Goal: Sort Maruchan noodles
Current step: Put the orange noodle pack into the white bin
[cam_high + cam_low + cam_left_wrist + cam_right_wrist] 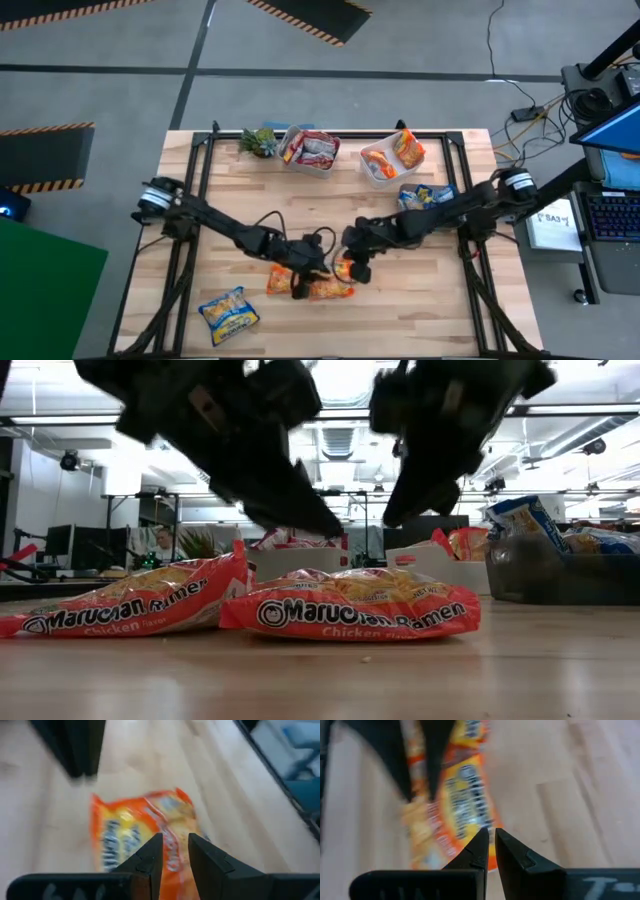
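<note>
A: Where are the grippers?

B: Both hang over the table's middle, toward six o'clock. The left gripper (300, 285) sits above two orange packets (350, 610) lying side by side on the wood; its fingers (150, 857) stand a little apart with nothing between them. The right gripper (352, 268) is just at three o'clock of it, fingers pressed together, holding nothing.

A: And the other noodles?

B: A blue-yellow packet (228, 312) lies alone near seven o'clock. At twelve o'clock a clear tub (300, 162) holds pink-red packets (316, 148); a second tub (375, 175) at one o'clock holds orange ones (407, 150); a third tub (412, 205), toward two o'clock, holds blue-yellow ones (428, 194).

A: Anything in the way?

B: The two arms meet close over the orange pair, so from above the packets are partly covered. A small green plant (258, 141) stands at eleven o'clock, beside the first tub. In the room behind, a person (163, 546) sits far off.
</note>
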